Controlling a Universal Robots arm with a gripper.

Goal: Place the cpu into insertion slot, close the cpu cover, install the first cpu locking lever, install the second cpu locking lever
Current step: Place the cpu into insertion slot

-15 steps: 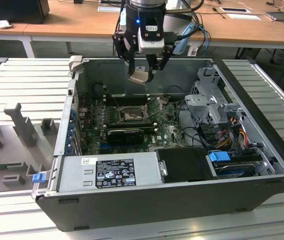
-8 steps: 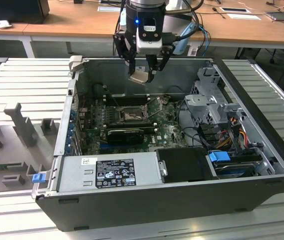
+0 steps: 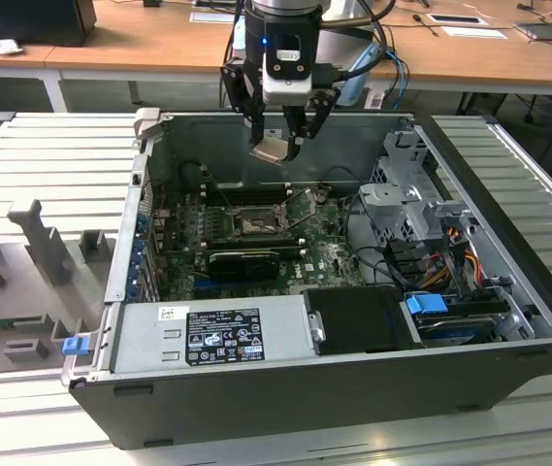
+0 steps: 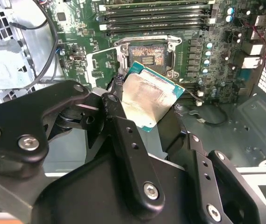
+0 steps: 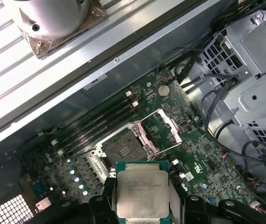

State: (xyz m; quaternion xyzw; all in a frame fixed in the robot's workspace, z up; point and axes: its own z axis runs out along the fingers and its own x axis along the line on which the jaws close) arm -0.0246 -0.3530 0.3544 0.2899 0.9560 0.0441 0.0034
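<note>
**CPU held above open socket, not yet seated**

Exterior view: the gripper (image 3: pixel 277 146) hangs over the open computer case (image 3: pixel 353 388), which sits on the ribbed grey counter (image 3: pixel 52 165). The fingers are closed on the cpu (image 3: pixel 268 150), which is tilted and in the air. It is above the insertion slot (image 3: pixel 253 225) and on its far side, clear of the board. The slot is bare, with its dark centre visible. The memory slots (image 3: pixel 242 194) lie just behind the slot. The long black card (image 3: pixel 244 260) lies just in front of it, and the power supply (image 3: pixel 208 335) is further forward again. The drive cage (image 3: pixel 406 189) is well off to the exterior view's right of the slot.

Second wrist view: the cpu (image 4: pixel 149 98) is pinched at its edges between the black fingers (image 4: pixel 118 116). Its pale metal top faces the camera and its green rim shows. The insertion slot (image 4: pixel 147 58) is just beyond the chip and apart from it. The memory slots (image 4: pixel 156 18) run past the slot's far edge.

First wrist view: the cpu (image 5: pixel 142 191) is clamped by the fingers (image 5: pixel 105 200) on two opposite sides. The insertion slot (image 5: pixel 123 149) is near it, with nothing in it. The cpu cover (image 5: pixel 163 130) is swung open and stands beside the slot with its window frame visible. The green motherboard (image 5: pixel 207 149) surrounds the slot.
</note>
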